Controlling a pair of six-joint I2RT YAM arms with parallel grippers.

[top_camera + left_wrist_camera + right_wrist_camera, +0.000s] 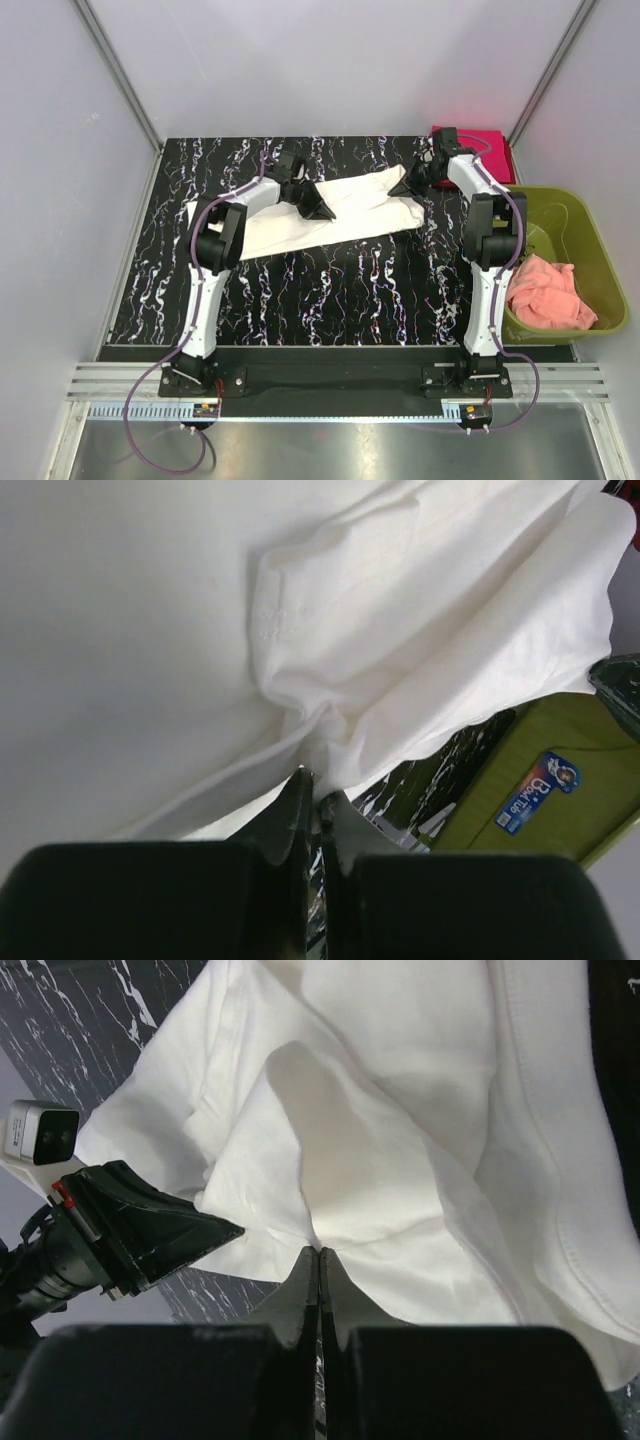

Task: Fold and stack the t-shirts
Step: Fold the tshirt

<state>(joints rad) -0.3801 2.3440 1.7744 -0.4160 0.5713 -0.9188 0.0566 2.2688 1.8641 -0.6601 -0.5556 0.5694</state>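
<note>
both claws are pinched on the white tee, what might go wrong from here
The left claw grips at most a thin bit of the white t-shirt, so that side may come loose and fold crooked. The right claw holds only a thin edge at its tip, which could slip free. The red t-shirt lies close beyond that claw and could get knocked.

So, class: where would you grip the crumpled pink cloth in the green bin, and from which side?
Probably pinch a raised fold on top of the pink cloth, coming straight down: it lies heaped inside the green bin, whose walls block a sideways approach.
</note>
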